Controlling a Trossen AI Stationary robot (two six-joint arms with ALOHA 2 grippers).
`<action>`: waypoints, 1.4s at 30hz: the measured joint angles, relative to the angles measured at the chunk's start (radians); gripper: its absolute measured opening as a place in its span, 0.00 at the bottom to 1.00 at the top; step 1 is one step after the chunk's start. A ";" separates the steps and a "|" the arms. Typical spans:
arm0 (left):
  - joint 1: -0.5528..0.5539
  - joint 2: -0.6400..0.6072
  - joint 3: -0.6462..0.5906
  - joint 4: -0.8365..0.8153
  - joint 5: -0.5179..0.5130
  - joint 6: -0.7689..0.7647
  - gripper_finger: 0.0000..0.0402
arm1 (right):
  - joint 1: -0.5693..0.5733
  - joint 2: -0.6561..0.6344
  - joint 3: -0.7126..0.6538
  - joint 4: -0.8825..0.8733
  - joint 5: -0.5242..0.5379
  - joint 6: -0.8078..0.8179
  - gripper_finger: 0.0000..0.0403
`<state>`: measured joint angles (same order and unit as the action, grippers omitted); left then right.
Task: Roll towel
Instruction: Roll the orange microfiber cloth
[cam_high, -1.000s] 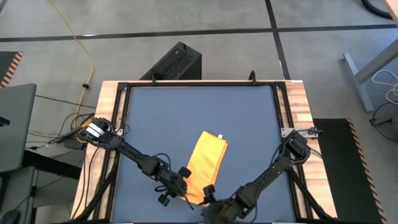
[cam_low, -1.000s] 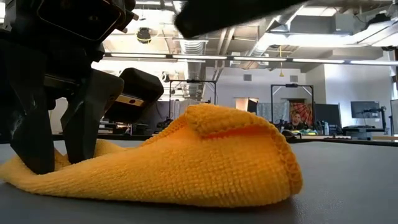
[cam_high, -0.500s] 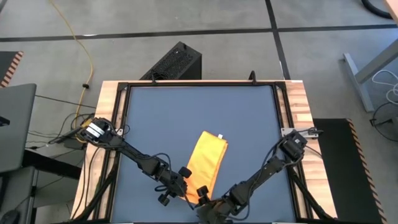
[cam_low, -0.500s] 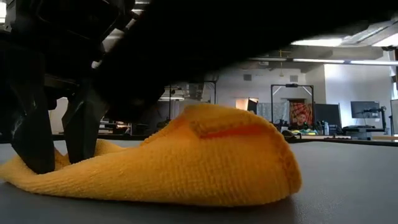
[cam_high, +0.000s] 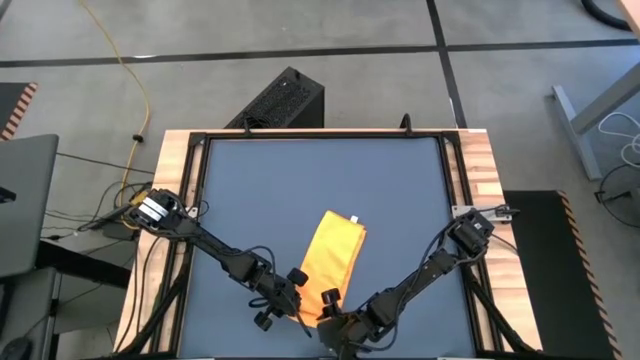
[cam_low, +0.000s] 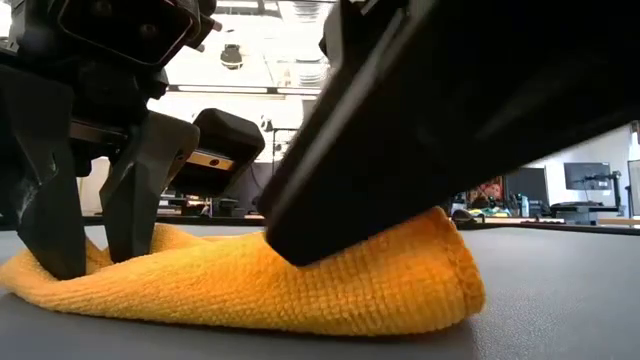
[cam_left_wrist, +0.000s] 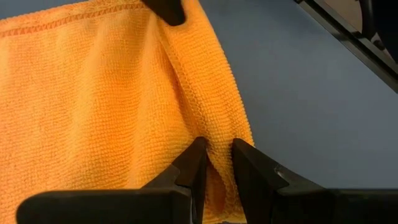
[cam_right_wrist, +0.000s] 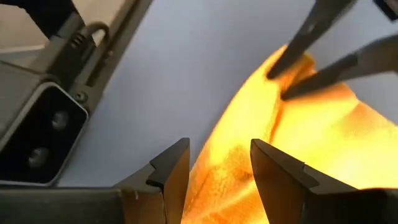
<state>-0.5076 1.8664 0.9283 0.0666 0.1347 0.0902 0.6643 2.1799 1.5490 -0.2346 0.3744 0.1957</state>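
Towel (cam_high: 332, 262) lies folded long near the front of the table (cam_high: 250, 180), its near end pinched between the left gripper (cam_left_wrist: 216, 163) fingers, which are clamped on a fold of the edge. Right gripper (cam_right_wrist: 219, 163) has its fingers apart, straddling the same end just beside the left pinch. I'd close right on that edge level with left, then turn both together so the roll starts tight and straight.

Legible text: none on any surface in view. The towel's (cam_high: 333, 264) white tag (cam_high: 353, 219) is too small to show lettering, if it carries any.
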 joint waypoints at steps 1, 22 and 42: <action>0.000 0.000 0.000 0.000 0.000 0.000 0.16 | 0.000 0.000 0.000 -0.008 0.006 0.012 0.48; 0.000 0.000 0.000 -0.003 0.015 0.011 0.16 | 0.037 0.000 0.000 -0.090 0.040 0.139 0.48; -0.001 0.000 0.000 -0.004 0.018 0.011 0.16 | 0.018 0.044 0.104 0.044 0.094 0.098 0.48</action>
<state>-0.5083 1.8668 0.9279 0.0627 0.1532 0.1013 0.6824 2.2240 1.6531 -0.1908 0.4686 0.2936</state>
